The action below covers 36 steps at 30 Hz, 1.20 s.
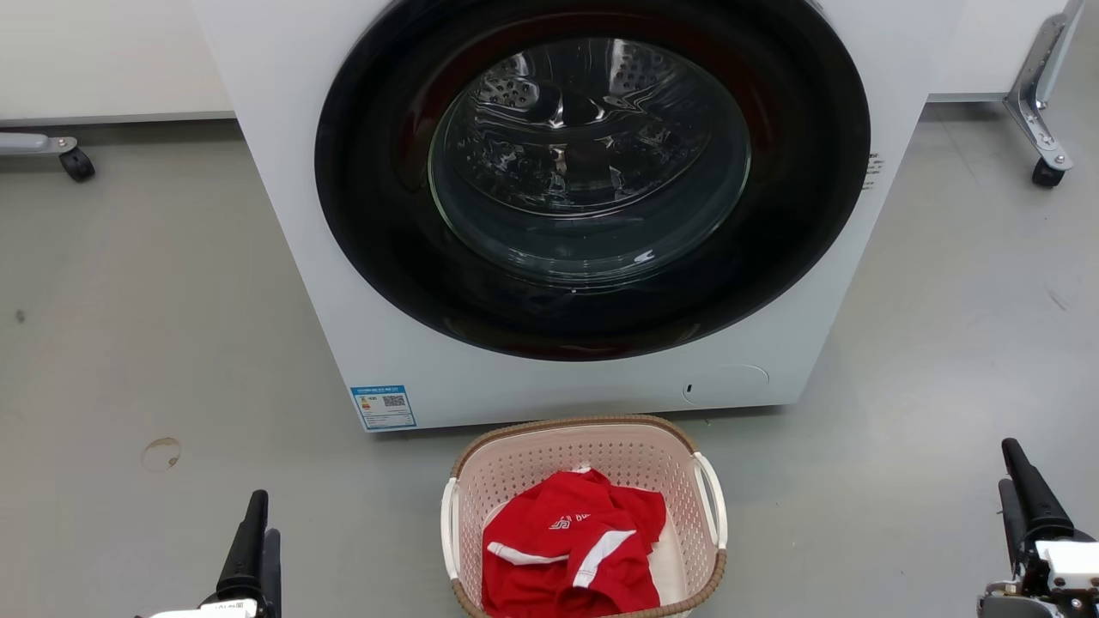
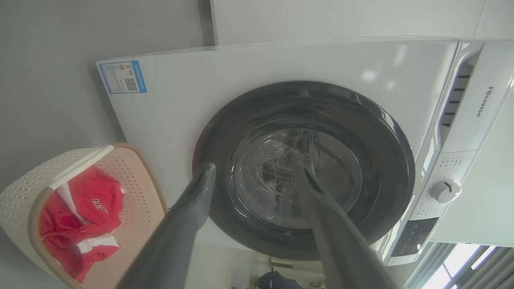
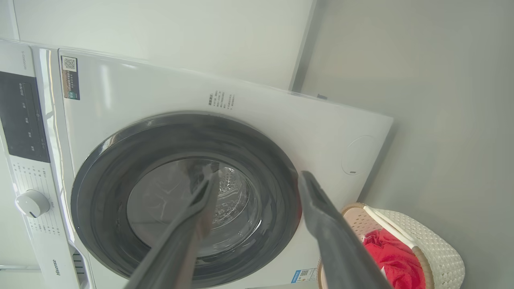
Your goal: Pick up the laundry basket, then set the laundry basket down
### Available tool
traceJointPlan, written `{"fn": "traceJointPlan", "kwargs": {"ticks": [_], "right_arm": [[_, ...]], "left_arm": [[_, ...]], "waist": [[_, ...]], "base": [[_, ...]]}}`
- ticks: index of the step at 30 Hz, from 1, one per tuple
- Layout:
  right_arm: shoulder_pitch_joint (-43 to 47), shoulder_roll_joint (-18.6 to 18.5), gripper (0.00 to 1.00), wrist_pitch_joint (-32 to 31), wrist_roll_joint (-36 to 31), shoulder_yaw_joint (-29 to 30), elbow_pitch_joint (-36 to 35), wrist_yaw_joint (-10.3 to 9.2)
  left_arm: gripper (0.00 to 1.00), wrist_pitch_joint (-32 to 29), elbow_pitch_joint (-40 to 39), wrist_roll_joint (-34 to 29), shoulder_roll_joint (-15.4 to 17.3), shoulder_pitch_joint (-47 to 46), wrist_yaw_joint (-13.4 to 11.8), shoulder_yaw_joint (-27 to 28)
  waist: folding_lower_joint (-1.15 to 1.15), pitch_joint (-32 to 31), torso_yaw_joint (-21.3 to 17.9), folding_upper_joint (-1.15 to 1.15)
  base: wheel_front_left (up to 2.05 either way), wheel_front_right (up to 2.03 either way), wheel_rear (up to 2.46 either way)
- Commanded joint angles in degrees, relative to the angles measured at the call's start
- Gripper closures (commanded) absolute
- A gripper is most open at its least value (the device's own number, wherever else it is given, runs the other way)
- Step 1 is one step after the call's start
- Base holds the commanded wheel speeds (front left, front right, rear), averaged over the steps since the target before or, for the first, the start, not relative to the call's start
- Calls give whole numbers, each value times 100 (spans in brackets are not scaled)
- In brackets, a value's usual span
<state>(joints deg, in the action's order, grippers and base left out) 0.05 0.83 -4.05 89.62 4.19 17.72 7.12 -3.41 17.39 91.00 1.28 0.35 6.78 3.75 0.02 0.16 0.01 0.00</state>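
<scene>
The laundry basket (image 1: 532, 468), pale pink and perforated with a brown woven rim and white side handles, stands on the grey floor just in front of the washer. A red and white garment (image 1: 567, 541) lies inside it. My left gripper (image 1: 262, 515) is low at the left, well apart from the basket, and the left wrist view shows the left gripper (image 2: 255, 168) open and empty, with the basket (image 2: 24, 188) off to its left. My right gripper (image 1: 1010, 468) is far to the basket's right; in the right wrist view the right gripper (image 3: 259, 176) is open and empty, the basket (image 3: 441, 249) at lower right.
A white front-loading washer (image 1: 343, 283) with a round dark glass door (image 1: 592, 172), shut, stands directly behind the basket. Caster legs of wheeled frames stand at the far left (image 1: 77, 163) and far right (image 1: 1047, 172). A round stain (image 1: 160, 453) marks the floor.
</scene>
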Motion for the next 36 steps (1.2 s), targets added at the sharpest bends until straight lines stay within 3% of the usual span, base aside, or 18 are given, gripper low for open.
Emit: {"fn": "traceJointPlan", "kwargs": {"ticks": [1, 19, 36], "right_arm": [[-349, -194, 0, 104, -183, -73, -155, 8], [-597, -235, 0, 448, -1762, -241, 130, 13], [-717, -225, 0, 736, -3587, -292, 112, 17]], "left_arm": [[0, 72, -189, -174, 69, -120, 12, 24], [0, 362, -319, -1682, 114, -82, -152, -72], [0, 588, -448, -3314, 429, -78, -584, -446]], "waist": [[-1, -2, -1, 0], [-1, -2, 0, 0], [-1, 1, 9, 0]], "base": [[0, 0, 0], [0, 0, 0], [0, 0, 0]]}}
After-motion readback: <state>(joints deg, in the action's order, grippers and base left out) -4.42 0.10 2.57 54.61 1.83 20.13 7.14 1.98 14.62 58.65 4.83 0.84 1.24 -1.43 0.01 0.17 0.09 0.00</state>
